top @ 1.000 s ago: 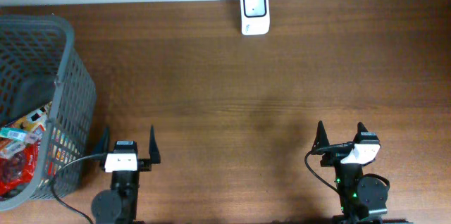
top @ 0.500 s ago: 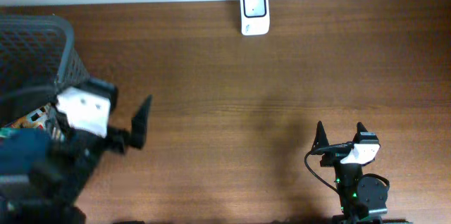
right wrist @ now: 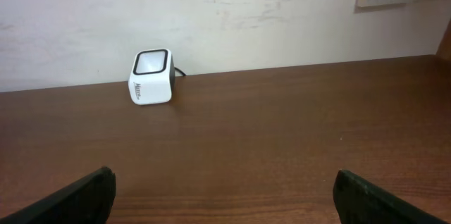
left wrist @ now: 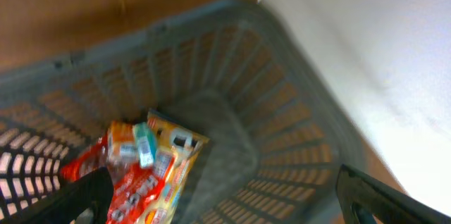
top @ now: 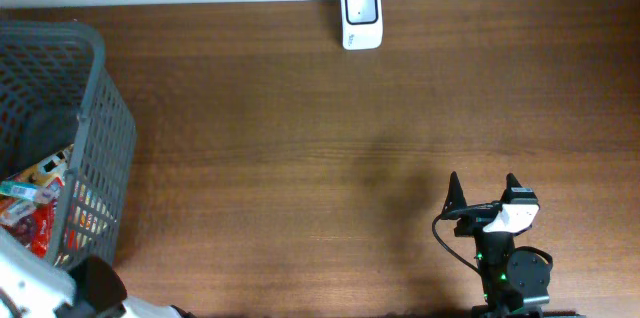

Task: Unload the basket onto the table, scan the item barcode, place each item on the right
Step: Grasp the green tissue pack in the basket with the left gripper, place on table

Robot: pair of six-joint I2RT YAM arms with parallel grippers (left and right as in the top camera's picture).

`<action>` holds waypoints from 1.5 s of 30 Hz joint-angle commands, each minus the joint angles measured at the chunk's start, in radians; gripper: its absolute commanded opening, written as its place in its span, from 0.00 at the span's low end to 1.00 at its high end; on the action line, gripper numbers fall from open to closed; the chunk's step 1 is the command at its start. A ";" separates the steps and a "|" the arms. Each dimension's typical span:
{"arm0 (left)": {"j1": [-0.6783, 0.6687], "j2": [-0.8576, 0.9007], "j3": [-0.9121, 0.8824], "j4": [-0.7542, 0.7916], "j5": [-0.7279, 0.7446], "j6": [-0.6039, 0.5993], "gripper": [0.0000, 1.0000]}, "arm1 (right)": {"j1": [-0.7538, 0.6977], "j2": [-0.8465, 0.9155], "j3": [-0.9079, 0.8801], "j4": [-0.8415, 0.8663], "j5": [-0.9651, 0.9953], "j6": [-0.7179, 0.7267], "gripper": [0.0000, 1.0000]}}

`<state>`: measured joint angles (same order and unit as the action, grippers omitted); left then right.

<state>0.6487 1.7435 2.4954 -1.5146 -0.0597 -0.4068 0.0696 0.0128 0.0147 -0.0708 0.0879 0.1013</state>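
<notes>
The items to be scanned lie in a heap of packets (left wrist: 151,175) at the bottom of the grey mesh basket (top: 100,108), which stands on the left end of the bench (top: 300,148). In the left wrist view a red and orange packet and a yellow one overlap. A small teal and white item (left wrist: 144,143) rests on top of them. Which face carries a barcode cannot be told, as the print is too blurred. The rest of the basket (left wrist: 282,111) floor looks dark and bare in that view. From overhead the same heap (top: 35,203) sits against the basket's near right side.

The left jaws are released and spread wide. They hang above the basket's open top with the packets showing between the two tips, and they grasp nothing. The left arm (top: 45,293) shows overhead only as a blurred white and black shape at the lower left corner, just beside the basket.

The white scanner (top: 360,16) stands at the far edge of the bench, against the wall, well apart from the basket. The right wrist view shows the scanner (right wrist: 150,77) with its dark window tilted upward.

The right arm (top: 505,253) is low at the near right edge of the bench. The right jaws are released too, wide apart and empty, and they point across the bare wood toward the scanner.
</notes>
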 commanded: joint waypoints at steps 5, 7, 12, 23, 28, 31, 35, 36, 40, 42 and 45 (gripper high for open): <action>0.009 0.348 -0.008 -0.166 -0.148 -0.075 0.75 | -0.005 -0.006 -0.009 -0.003 0.002 0.000 0.98; 0.012 0.408 -0.025 -0.174 -0.148 -0.063 0.75 | -0.005 -0.006 -0.009 -0.003 0.002 0.000 0.98; 0.056 0.424 -0.238 -0.174 -0.225 -0.092 0.81 | -0.005 -0.006 -0.009 -0.003 0.002 0.000 0.98; 0.065 0.455 -0.497 0.105 -0.034 0.109 0.70 | -0.005 -0.006 -0.009 -0.003 0.002 0.000 0.98; 0.076 0.456 -0.529 0.114 -0.215 0.056 0.67 | -0.005 -0.006 -0.009 -0.003 0.002 0.000 0.98; 0.083 0.456 -0.529 0.127 -0.215 0.056 0.68 | -0.005 -0.006 -0.009 -0.003 0.002 0.000 0.98; 0.083 0.456 -0.559 0.129 -0.214 0.056 0.44 | -0.005 -0.006 -0.009 -0.003 0.002 0.000 0.98; 0.083 0.456 -0.579 0.139 -0.214 0.056 0.32 | -0.005 -0.006 -0.009 -0.003 0.002 0.000 0.98; 0.082 0.455 -0.583 0.133 -0.206 0.056 0.00 | -0.005 -0.006 -0.009 -0.003 0.002 0.000 0.98; 0.082 0.455 -0.526 0.085 -0.163 0.056 0.00 | -0.005 -0.006 -0.009 -0.003 0.002 0.000 0.98; 0.071 0.455 -0.250 -0.070 -0.024 0.056 0.00 | -0.005 -0.006 -0.009 -0.003 0.002 0.000 0.98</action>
<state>0.7258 2.2066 2.0472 -1.5120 -0.1970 -0.3439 0.0696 0.0128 0.0147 -0.0708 0.0879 0.1017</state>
